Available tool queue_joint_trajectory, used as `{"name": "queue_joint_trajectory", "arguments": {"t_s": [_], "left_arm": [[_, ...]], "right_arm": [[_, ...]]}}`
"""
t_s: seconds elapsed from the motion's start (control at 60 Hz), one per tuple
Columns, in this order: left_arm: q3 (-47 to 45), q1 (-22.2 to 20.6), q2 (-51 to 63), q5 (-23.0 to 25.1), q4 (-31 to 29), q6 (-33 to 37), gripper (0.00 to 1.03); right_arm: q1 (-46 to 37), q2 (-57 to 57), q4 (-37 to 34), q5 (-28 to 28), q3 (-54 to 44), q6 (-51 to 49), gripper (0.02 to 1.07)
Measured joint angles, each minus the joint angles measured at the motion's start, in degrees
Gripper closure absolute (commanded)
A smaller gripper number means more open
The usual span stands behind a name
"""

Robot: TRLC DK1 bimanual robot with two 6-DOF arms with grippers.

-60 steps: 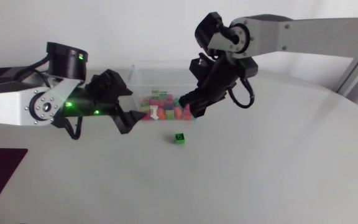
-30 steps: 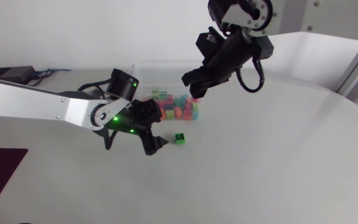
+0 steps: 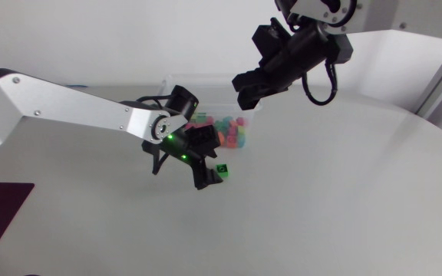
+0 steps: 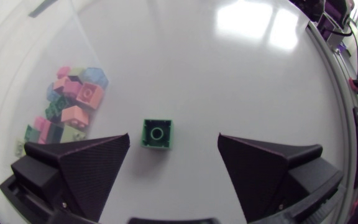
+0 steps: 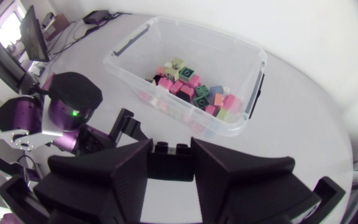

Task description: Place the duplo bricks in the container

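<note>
- Left gripper point(image 4: 174, 138): fingers spread wide, holding nothing. Its arm enters from the robot's left and reaches past the middle of the table point(image 3: 321, 215). The gripper sits low over the surface, in front of the container point(image 5: 129, 43).
- Green duplo brick point(image 4: 157, 134): flat on the table, hollow side up, between the two spread fingertips and nearer one of them. The left wrist view shows bare table on both sides of it, so neither finger touches it. The head view shows the brick only as just beside the gripper and does not resolve that gap.
- Container: a clear plastic box without a lid, at the back of the table, near the green brick but apart from it.
- Brick pile point(image 5: 191, 90): pink, green, blue and dark pieces heaped inside the container towards one end. The right wrist view looks down into the box and takes in the whole rim. The left wrist view catches only part of the pile, beside one finger.
- Right gripper point(image 3: 245, 88): raised above the table, overlapping the container's right end in the head view. Its fingers are drawn close and pinch a dark brick point(image 5: 170, 165) from two sides, studs showing. Only the right wrist view reveals this brick, and its true colour cannot be told.
- The right wrist view also shows the left arm's wrist below, with a green indicator light point(image 5: 74, 113) lit.
</note>
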Motion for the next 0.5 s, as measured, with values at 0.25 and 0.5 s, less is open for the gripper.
{"name": "queue_joint_trajectory", "arguments": {"t_s": [0.25,0.5], "left_arm": [[7.89,-0.26,5.79,-0.04,-6.08,1.40,0.07],[13.64,-0.26,9.16,-0.31,-12.81,1.42,0.16]], "right_arm": [[-0.68,0.00,0.68,-1.22,1.03,-0.42,0.90],[-1.38,0.00,0.66,-1.46,3.15,-0.44,0.90]]}}
